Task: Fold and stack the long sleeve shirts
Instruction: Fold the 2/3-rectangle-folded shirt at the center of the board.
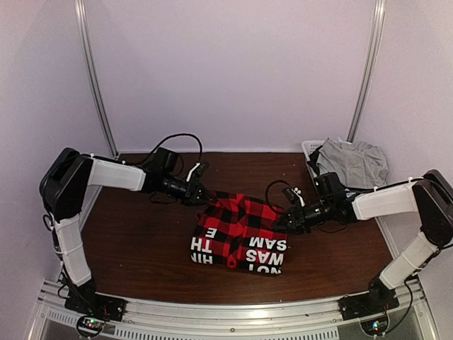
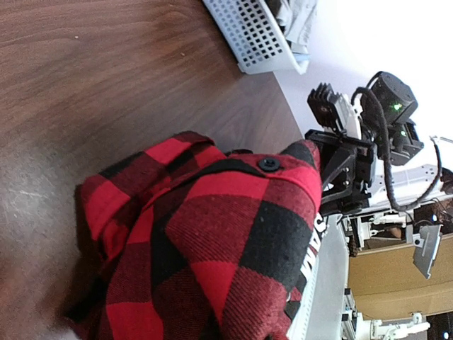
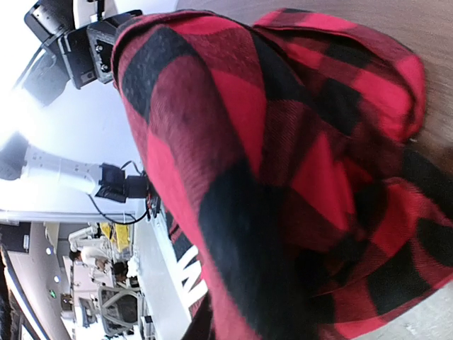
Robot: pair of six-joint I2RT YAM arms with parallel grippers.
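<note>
The red-and-black check flannel shirt [image 1: 239,230] lies partly folded mid-table, with white lettering on the check over its near half. My left gripper [image 1: 201,193] is at the shirt's far left corner and my right gripper [image 1: 284,224] is at its right edge; both hold cloth lifted off the table. In the left wrist view the shirt [image 2: 233,241] fills the lower frame and hides my fingers. In the right wrist view the shirt [image 3: 283,177] fills the middle and right of the frame and hides those fingers too.
A white mesh basket [image 1: 310,150] stands at the back right with a grey garment [image 1: 355,161] in it; the basket also shows in the left wrist view [image 2: 251,35]. The brown table [image 1: 141,241] has a metal rail along its near edge.
</note>
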